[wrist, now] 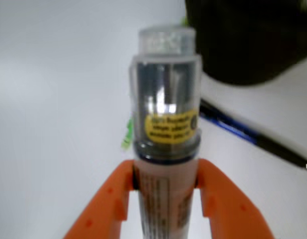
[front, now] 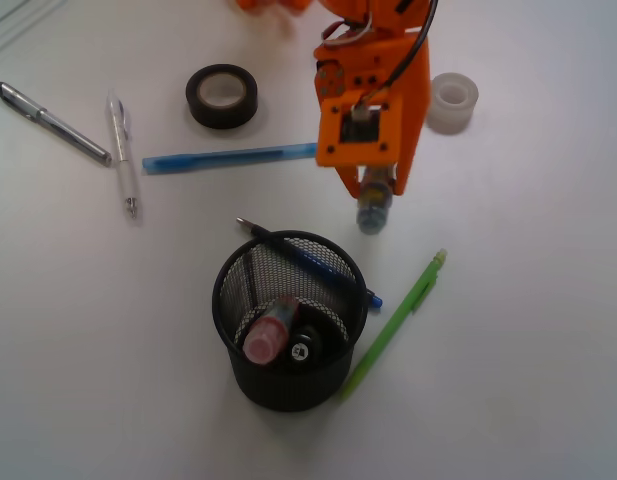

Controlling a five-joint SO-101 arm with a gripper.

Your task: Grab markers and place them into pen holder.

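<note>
White tabletop [front: 548,330], orange tool [front: 373,190] clamped on blue-capped marker [wrist: 165,124] just beside mesh pen holder [front: 288,385].

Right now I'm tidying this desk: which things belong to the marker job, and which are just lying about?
Job: blue-capped marker in the orange gripper; black wire-mesh pen holder; red-capped marker and black-capped marker inside it.

Lying about: black tape roll, white tape roll, light-blue pen, silver pen, clear pen, green mechanical pencil.
</note>
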